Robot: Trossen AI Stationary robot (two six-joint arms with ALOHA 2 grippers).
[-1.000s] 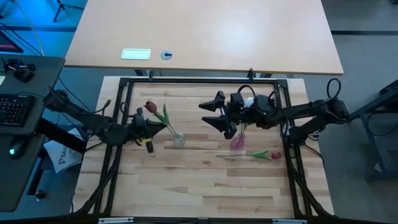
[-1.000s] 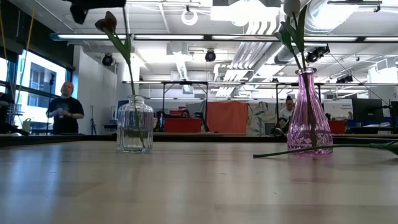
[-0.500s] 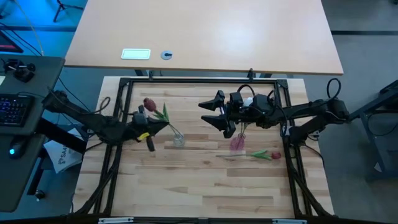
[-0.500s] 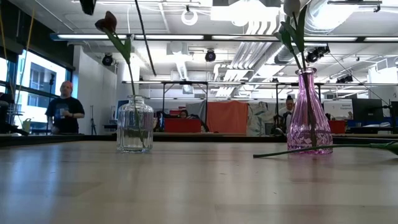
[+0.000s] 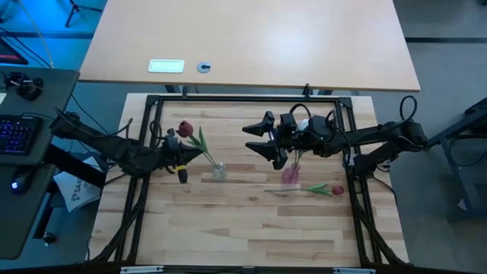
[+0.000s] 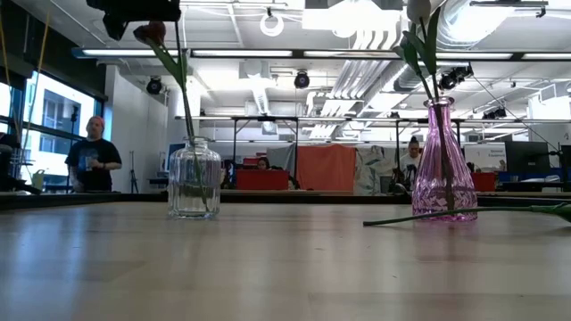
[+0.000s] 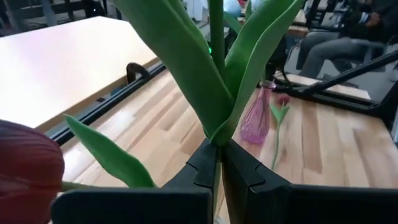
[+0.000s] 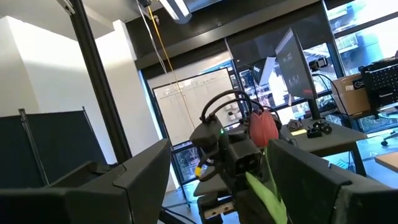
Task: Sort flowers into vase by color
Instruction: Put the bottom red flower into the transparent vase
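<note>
My left gripper is shut on a green tulip stem, close over the clear glass vase at table left. The held flower's head does not show in the left wrist view. A dark red tulip head leans toward the far side of this gripper, its stem running down into the clear vase. The pink vase holds white tulips. Another red tulip lies flat on the table beside it. My right gripper hangs open to the left of the pink vase, touching nothing. My left gripper pinches the tulip's stem between its two fingers, just under the point where the long leaves fan out. The fingers lie across the stem, which rises upright out of the grip. Its lower end is hidden below the fingers.
A black metal frame rims the wooden table. Bare wood lies along the near half. A second tabletop stands beyond the far edge. People move in the room behind.
Half a second ago my left gripper stood higher, and a thin stem swung out to the right above the clear vase. It has come back down over the vase, and the stem stands upright again. The red tulip head shifted a little with it.
</note>
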